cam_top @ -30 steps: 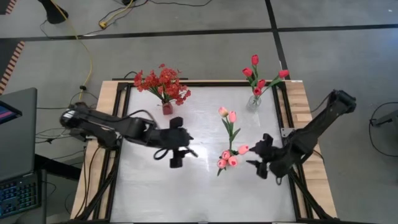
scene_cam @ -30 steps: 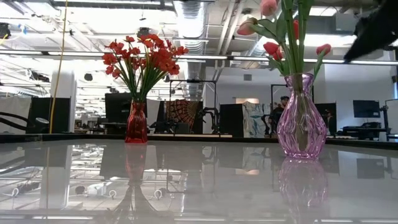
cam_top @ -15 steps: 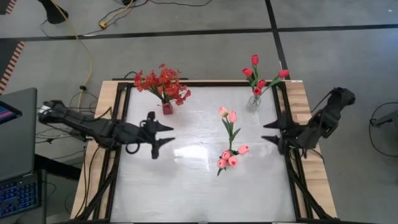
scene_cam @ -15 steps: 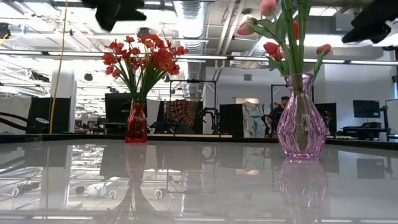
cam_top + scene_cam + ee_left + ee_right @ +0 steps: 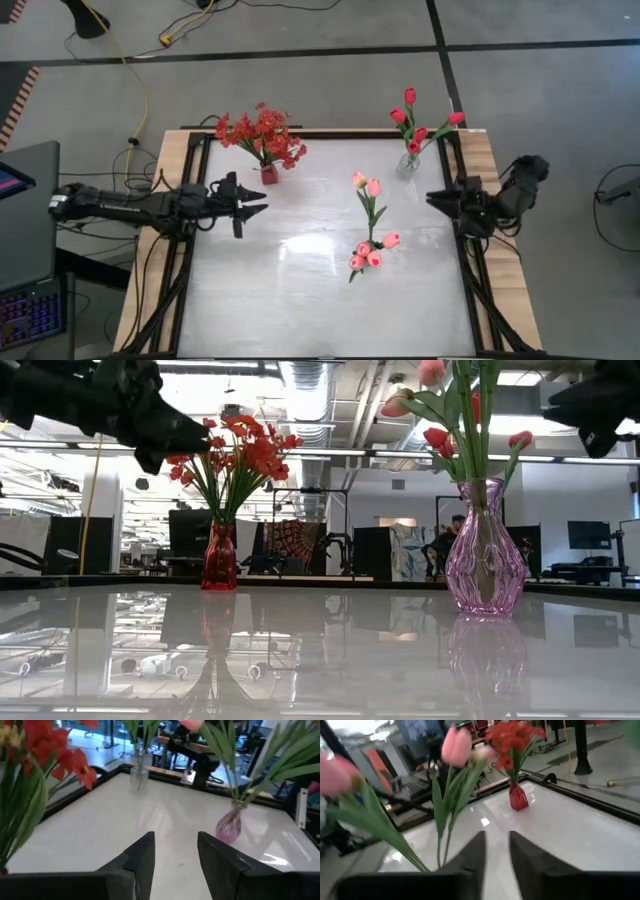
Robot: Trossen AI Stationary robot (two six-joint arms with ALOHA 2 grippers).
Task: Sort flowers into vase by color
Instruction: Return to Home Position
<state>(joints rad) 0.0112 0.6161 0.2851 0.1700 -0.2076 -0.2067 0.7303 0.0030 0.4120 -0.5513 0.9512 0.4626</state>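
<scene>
Three vases stand on the white table (image 5: pixel 300 290). A red vase (image 5: pixel 269 174) at the far left holds red blossom sprays (image 5: pixel 262 136). A clear vase (image 5: pixel 408 166) at the far right holds red tulips (image 5: pixel 412 120). Right of the middle, a pink vase (image 5: pixel 485 550) holds pink tulips (image 5: pixel 371 250). My left gripper (image 5: pixel 258 206) hovers open at the left side, near the red vase, pointing level toward the right. My right gripper (image 5: pixel 433 198) hovers at the right edge, pointing left at the pink tulips. A narrow gap separates its fingers, and nothing is between them.
Dark frame rails (image 5: pixel 190 260) run along the table's left and right sides. A laptop (image 5: pixel 25 190) and cables lie off the table to the left. The near half of the tabletop (image 5: pixel 320 660) is bare. The room behind shows desks and screens.
My left gripper has drawn back from the table's middle toward the left edge and sunk, turning more level. My right gripper has pulled back from beside the pink tulips toward the right edge, and its fingers have drawn closer together. The flowers and vases have stayed put.
</scene>
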